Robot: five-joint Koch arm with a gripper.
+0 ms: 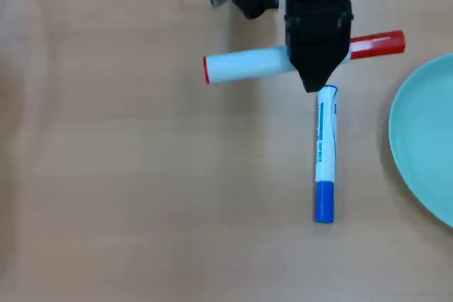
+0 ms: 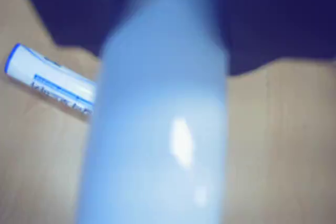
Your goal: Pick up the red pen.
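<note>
Wood-grain tabletop [image 1: 127, 189], pale tan, carries the blue-capped marker and the plate.

Red pen [image 1: 244, 65]: thick white barrel, red cap toward 3 o'clock in the overhead view, thin red ring at the 9 o'clock end. Held up nearly horizontal at upper centre, its middle covered by the arm. In the wrist view its barrel [image 2: 163, 129] fills the centre, blurred and very close to the lens.

Gripper [image 1: 311, 84]: black, over the pen, tip pointing to 6 o'clock. Fingers clamping the barrel.

Blue-capped marker [image 1: 325, 153]: white with blue printing, lying vertically, cap at 6 o'clock, its top end just beside the gripper tip. Also seen at 9 o'clock in the wrist view [image 2: 50, 80].

Light green plate [image 1: 425, 139]: at 3 o'clock, cut by the frame edge, apart from both markers.
</note>
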